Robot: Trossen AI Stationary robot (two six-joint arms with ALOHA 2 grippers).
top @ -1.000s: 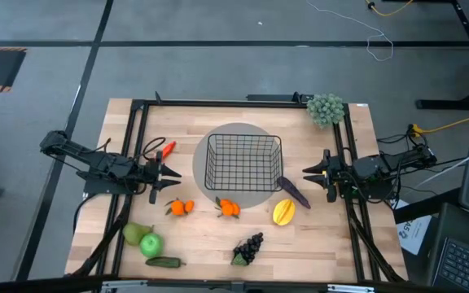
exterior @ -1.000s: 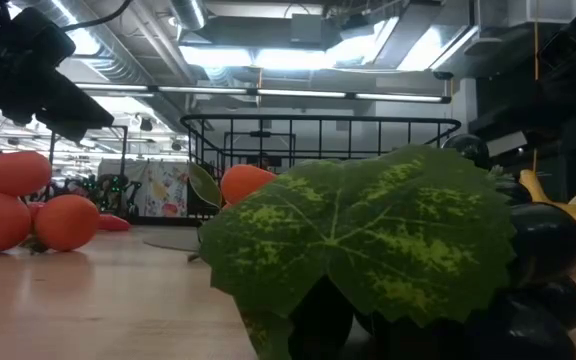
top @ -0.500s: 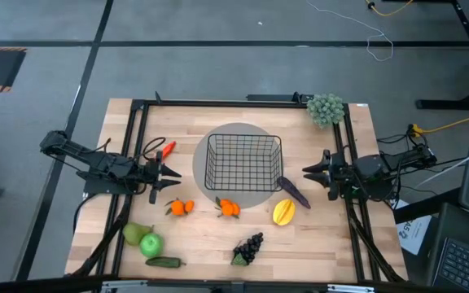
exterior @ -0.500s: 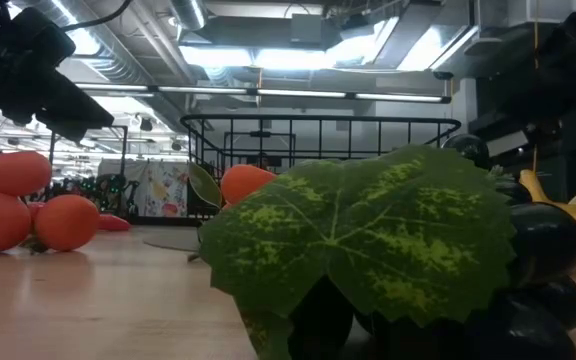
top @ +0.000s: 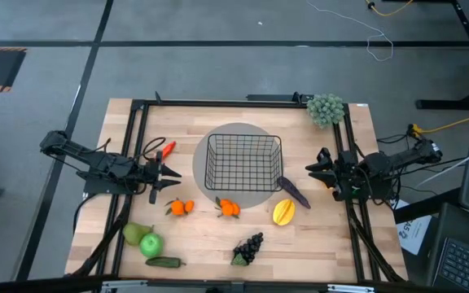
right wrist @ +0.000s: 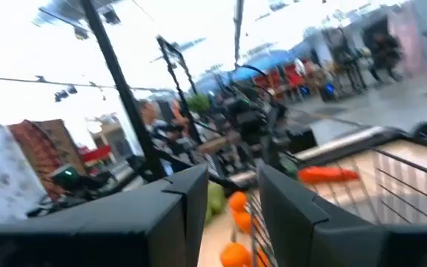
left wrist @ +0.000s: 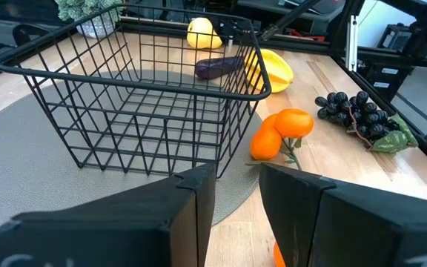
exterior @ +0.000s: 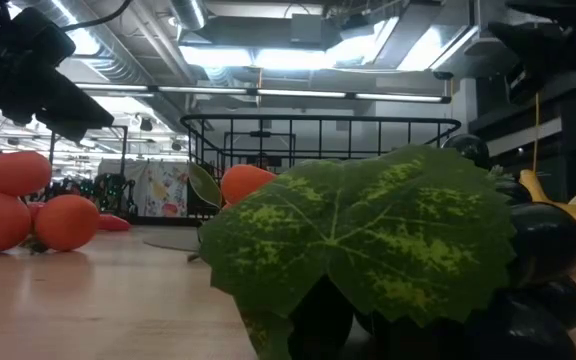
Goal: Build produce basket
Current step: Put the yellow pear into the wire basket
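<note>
Basket (top: 243,162) empty mid-surface, on a grey disc (top: 218,195).
Produce lies around it: eggplant (top: 292,192) at its corner, oranges (top: 230,208) in front, grapes (top: 248,248) nearer. Left end effector (top: 172,177) and right end effector (top: 310,168) flank it, both slightly parted, holding nothing.

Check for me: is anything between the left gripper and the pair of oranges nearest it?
Nothing visible. The left gripper, fingers apart and empty, sits just above the oranges in the high view, with only bare table between.
</note>
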